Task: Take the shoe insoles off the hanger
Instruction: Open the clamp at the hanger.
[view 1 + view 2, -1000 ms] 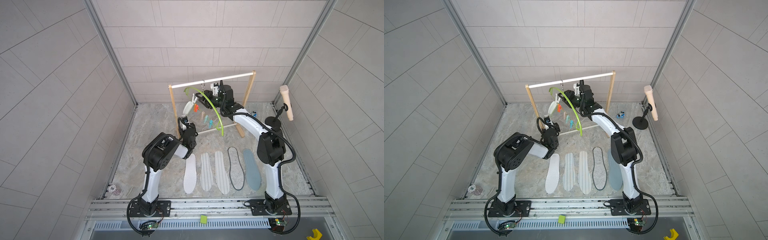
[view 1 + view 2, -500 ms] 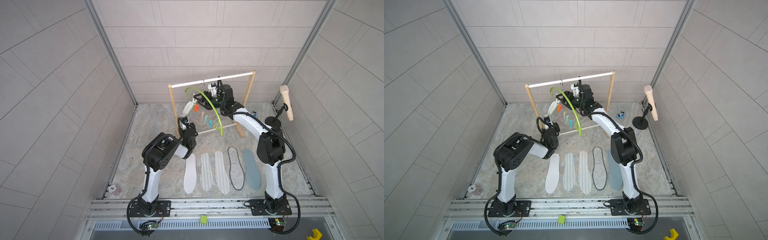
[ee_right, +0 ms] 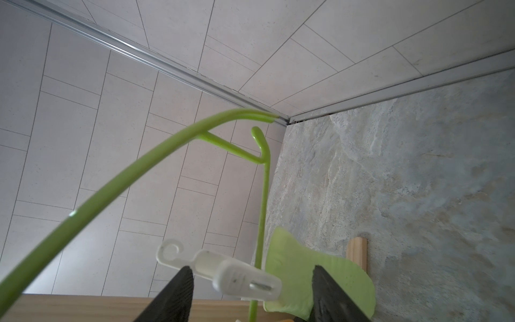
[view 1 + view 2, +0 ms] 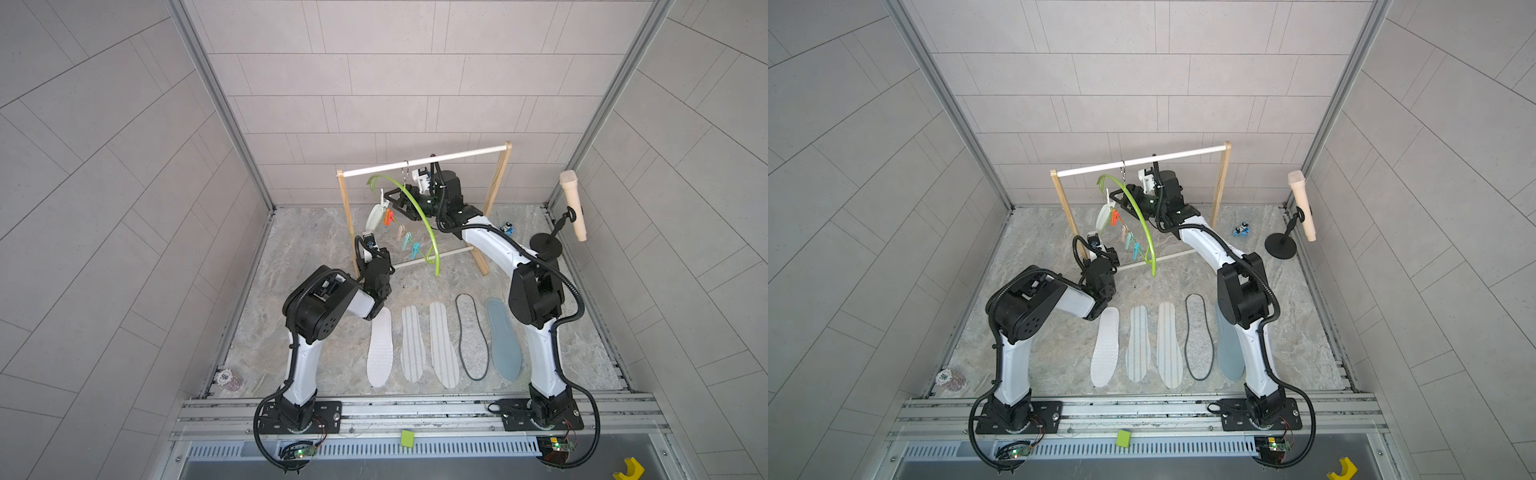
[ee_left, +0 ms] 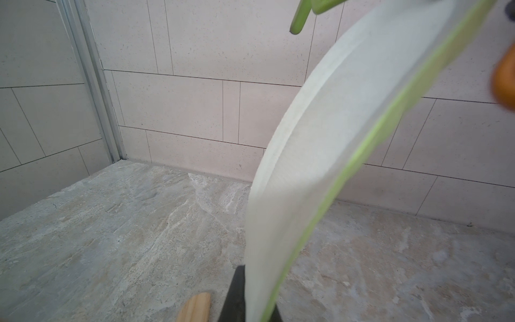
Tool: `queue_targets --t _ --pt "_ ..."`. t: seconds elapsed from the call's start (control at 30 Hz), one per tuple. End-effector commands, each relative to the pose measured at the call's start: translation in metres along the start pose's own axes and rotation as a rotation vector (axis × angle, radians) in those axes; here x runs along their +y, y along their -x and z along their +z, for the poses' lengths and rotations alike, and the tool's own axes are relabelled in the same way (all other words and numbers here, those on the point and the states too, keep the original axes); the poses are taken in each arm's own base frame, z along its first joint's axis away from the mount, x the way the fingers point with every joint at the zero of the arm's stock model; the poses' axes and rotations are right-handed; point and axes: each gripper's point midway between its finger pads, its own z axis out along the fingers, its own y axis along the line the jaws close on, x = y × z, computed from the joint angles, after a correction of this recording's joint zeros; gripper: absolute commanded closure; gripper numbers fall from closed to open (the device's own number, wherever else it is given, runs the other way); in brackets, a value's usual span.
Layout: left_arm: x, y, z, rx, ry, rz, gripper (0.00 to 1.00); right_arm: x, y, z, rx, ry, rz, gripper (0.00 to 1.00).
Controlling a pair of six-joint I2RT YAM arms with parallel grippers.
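here the hanger (image 4: 428,232), lime-green and arched, hangs by its metal hook on the white rod (image 4: 424,160) of the wooden rack (image 4: 496,178). the pale mint insole (image 4: 372,216) is the only one on it. it hangs at the hanger's end on the left side, held at its top by a white clothespin (image 3: 237,276). the left gripper (image 5: 255,304) is clenched on the lower end of this insole, which rises from beside its dark finger (image 5: 237,292) in the left wrist view. the right gripper (image 3: 250,290) is up beside the hanger with its jaws released. in the right wrist view the white clothespin lies between the two black fingers (image 3: 172,295), and the finger on the insole's side is clearly apart from it. the coloured clothespins (image 4: 409,243) further along the hanger hang bare. five more insoles lie flat on the floor (image 4: 316,249) in a row between the two arms, side by side: the white dotted insole (image 4: 380,349), a striped insole (image 4: 412,345), a second striped insole (image 4: 442,345), the grey felt insole (image 4: 471,336) with black edge, and the blue-grey insole (image 4: 503,340) just beside the right arm.
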Motion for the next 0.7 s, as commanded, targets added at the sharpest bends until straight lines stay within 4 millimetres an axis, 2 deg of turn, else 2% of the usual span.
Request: queue_targets --t 0.0,0.1,0.33,0.53,0.67 --pt "0.002 0.017 0.000 -0.032 0.000 -0.044 1.00 0.017 0.006 0.002 -0.027 0.003 -0.034 0.31" --pt "0.004 0.018 0.001 -0.034 0.006 -0.043 1.00 0.018 0.006 0.003 -0.023 -0.010 -0.041 0.31" --pt "0.005 0.026 0.001 -0.048 0.011 -0.039 1.00 0.005 0.000 0.006 0.017 -0.063 -0.035 0.34" --pt "0.006 0.034 0.001 -0.064 0.018 -0.036 1.00 0.010 0.001 0.009 0.010 -0.025 -0.025 0.41" --pt "0.004 0.042 0.001 -0.076 0.013 -0.031 1.00 0.016 0.002 0.006 0.002 0.003 -0.039 0.41"
